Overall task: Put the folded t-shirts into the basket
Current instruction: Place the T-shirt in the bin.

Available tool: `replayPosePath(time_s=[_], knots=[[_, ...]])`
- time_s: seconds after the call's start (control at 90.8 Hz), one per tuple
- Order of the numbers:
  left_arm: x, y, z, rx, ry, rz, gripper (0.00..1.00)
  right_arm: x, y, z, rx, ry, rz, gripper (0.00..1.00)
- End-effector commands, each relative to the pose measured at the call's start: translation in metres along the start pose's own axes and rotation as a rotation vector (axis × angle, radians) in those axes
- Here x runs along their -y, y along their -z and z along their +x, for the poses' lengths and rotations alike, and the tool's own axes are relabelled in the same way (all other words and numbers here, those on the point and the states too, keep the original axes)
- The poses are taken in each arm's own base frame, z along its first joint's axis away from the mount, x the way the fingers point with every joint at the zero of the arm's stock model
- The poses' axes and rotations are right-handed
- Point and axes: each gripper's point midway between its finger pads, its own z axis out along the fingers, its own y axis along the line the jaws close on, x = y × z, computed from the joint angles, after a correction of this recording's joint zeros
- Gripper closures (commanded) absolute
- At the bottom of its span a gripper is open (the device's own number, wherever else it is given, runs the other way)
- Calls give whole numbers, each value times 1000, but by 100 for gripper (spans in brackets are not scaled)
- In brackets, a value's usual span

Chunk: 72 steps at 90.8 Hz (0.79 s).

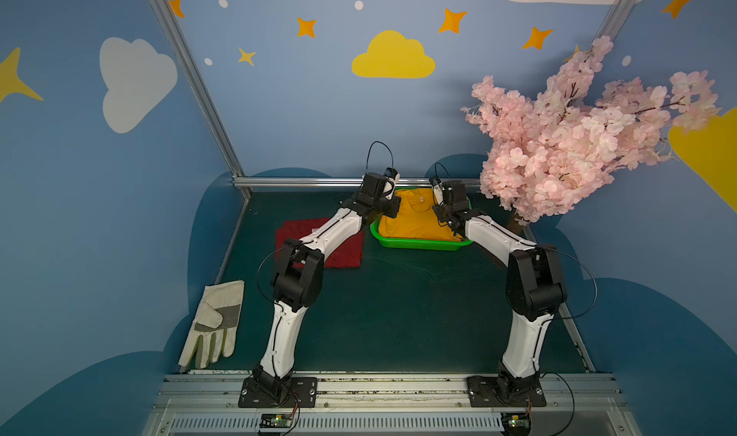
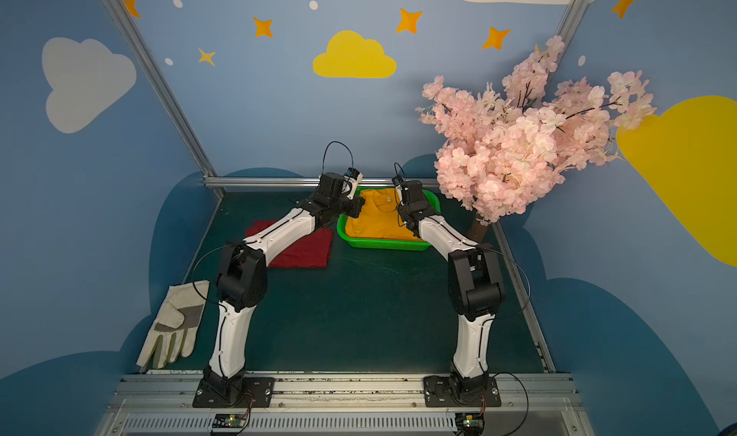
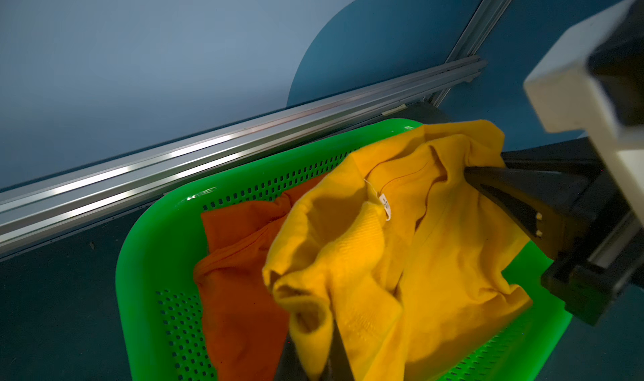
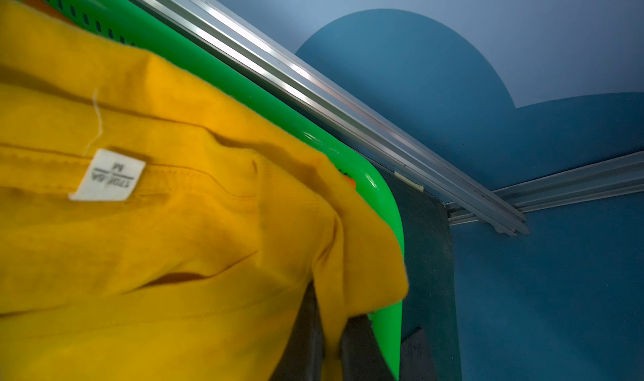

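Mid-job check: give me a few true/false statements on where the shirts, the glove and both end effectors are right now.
1. The left end effector and right end effector are both shut on the mustard yellow t-shirt. True.
2. The dark red t-shirt is in the basket. False: it lies on the table, outside the basket, on the left arm's side.
3. An orange t-shirt lies in the basket under the yellow one. True.
4. The work glove is in the basket. False: it lies on the table, well apart from it.
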Motion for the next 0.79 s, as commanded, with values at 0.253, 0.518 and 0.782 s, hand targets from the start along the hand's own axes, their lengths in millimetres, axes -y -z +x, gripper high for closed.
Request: replayPosePath(time_s=[0.253, 0.518, 0.782], knots=[[-26, -37, 5, -38, -99, -101, 79, 12, -44, 6, -71, 41, 131, 84], [-39, -42, -4, -80, -162, -167, 44, 21, -63, 13, -182, 86, 223, 54], [-34, 8, -13, -85, -110, -180, 33, 8, -28, 2, -141, 9, 104, 48]])
